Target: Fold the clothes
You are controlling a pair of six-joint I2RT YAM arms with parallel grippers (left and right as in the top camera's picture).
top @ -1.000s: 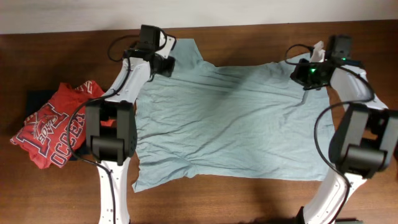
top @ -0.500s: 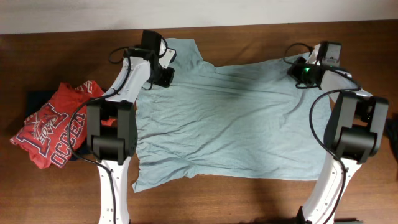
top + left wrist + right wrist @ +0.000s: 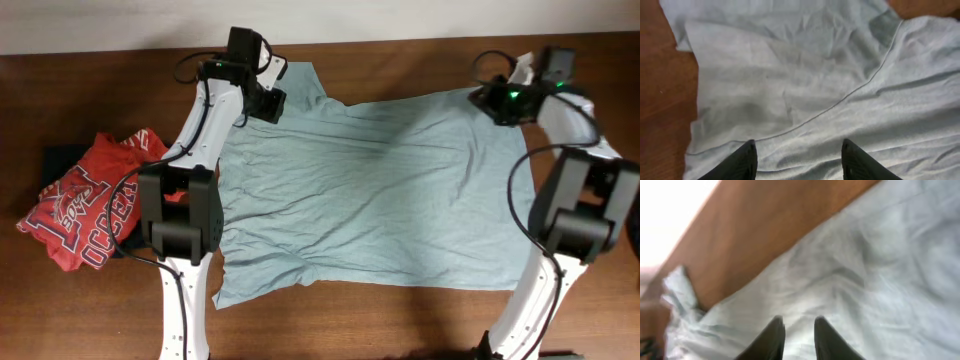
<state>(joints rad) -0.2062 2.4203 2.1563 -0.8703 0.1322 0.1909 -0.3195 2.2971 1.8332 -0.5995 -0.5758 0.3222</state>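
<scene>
Left gripper (image 3: 797, 147) jaws now wide apart over the T-shirt (image 3: 370, 190) sleeve, wider than before. Right gripper (image 3: 798, 324), clamped earlier, has parted slightly and shifted forward, holding nothing.

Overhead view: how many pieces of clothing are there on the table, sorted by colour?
Pale grey-teal T-shirt: 1
Red printed shirt: 1
Dark garment, mostly hidden under the red one: 1
Total: 3
</scene>
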